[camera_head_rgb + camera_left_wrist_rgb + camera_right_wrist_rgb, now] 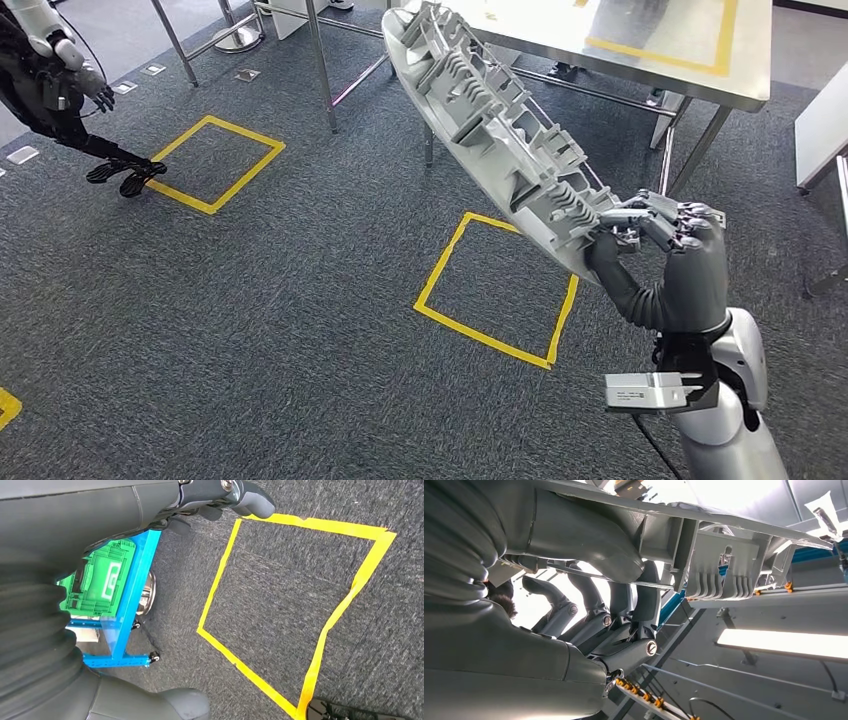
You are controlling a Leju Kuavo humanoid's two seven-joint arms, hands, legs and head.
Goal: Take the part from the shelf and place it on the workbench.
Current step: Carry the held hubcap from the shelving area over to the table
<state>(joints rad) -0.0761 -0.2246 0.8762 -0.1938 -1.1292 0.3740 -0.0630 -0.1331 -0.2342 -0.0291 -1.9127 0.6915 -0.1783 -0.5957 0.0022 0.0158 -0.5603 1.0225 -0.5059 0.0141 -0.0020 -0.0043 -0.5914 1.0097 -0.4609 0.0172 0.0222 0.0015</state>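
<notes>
one right hand (672,262) raised, fingers (640,222) grasping grey part (495,130) | left hand (220,500) hanging, fingers open, holding nothing

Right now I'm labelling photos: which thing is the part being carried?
Start at the steel workbench at the top. Leaning from it down to the right hand is the part, a long grey ribbed plastic panel, the one thing held above the carpet.
</notes>
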